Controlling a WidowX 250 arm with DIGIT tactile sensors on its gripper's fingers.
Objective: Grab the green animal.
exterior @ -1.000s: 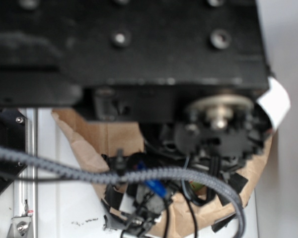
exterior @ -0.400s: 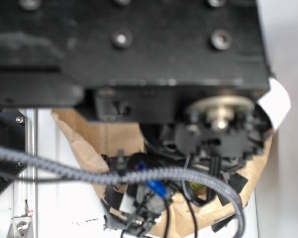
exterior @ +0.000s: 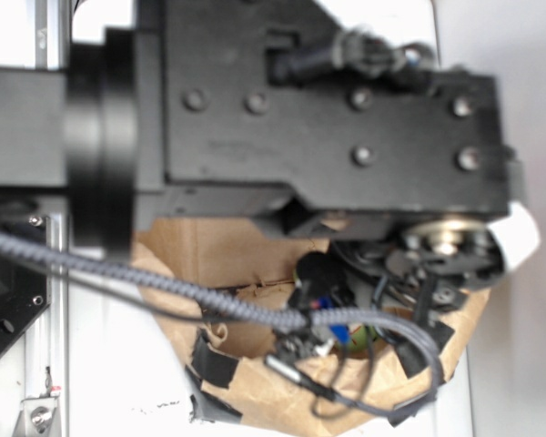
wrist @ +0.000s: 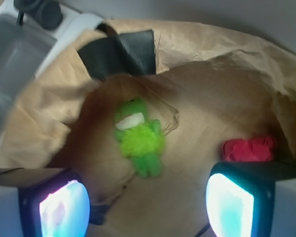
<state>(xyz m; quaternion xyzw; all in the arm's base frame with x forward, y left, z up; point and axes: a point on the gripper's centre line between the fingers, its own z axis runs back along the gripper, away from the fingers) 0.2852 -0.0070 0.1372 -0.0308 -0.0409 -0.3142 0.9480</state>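
green animal (wrist: pixel 139 137) lying on brown paper (wrist: pixel 207 89), gripper (wrist: pixel 145 200) spread wide above it, red ball (wrist: pixel 249 148) near right finger

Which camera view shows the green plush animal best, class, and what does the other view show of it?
The wrist view: the green plush animal lies in full sight on brown paper, between the open pincer's fingers. The exterior view is mostly blocked by the robot arm; only a small green patch shows there, too little to identify.
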